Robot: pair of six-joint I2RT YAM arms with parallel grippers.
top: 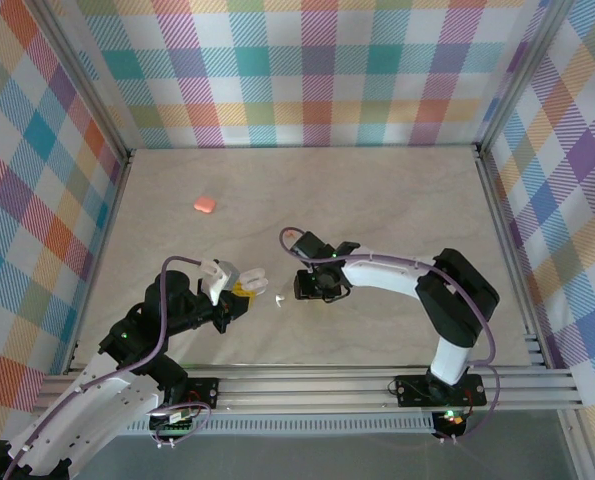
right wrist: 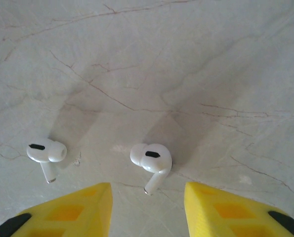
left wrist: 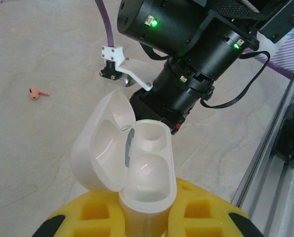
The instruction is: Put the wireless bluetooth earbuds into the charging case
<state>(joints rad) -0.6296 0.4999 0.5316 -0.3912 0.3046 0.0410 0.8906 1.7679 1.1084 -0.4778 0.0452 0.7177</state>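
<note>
Hovering released, the right gripper should pinch the light, slippery white earbud at its bulb; the left gripper clamps the charging case.

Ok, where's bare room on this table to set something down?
Free: the far table beyond the pink case, and the right side past the right arm. Crowded: near centre, where left fingers hold the open white case near two white earbuds.

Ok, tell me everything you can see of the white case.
The case is glossy white plastic, rounded, held upright between the yellow pads of the left claw. Its lid stands open on a grey hinge, tilted left. Both wells are empty. Nothing else touches it.
</note>
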